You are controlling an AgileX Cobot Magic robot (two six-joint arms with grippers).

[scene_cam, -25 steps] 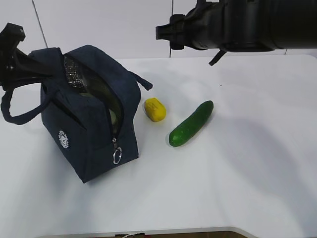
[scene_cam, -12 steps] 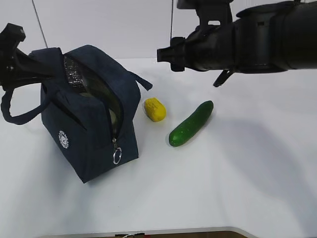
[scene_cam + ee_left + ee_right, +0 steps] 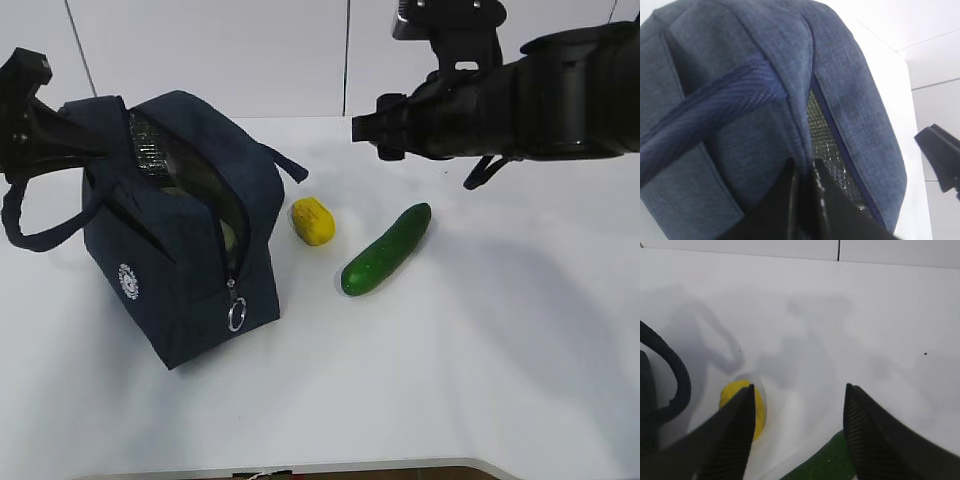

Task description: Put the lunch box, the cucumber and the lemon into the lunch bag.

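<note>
Lunch bag [image 3: 185, 225] stands at table left, zipper undone, silver lining showing; something pale shows through the opening, which we take to be the lunch box [image 3: 229, 236] — we cannot be sure from this angle. Left gripper [image 3: 807, 200] is pinched shut on the bag's upper fabric edge by the opening, holding the mouth apart. Lemon [image 3: 313, 221] lies on the table just beside the bag's right side; cucumber [image 3: 386, 249] lies near the lemon, further right, tilted diagonally.

Right gripper [image 3: 366, 130] hangs above the table behind the two items, jaws set wide and empty. Its wrist view shows the lemon partly behind the left finger and part of the cucumber between the fingers [image 3: 732, 437].

We judge the step in hand to be fetching the lemon or the cucumber. Next move calls for lowering the right gripper, centring the jaws across the chosen item — then closing.
</note>
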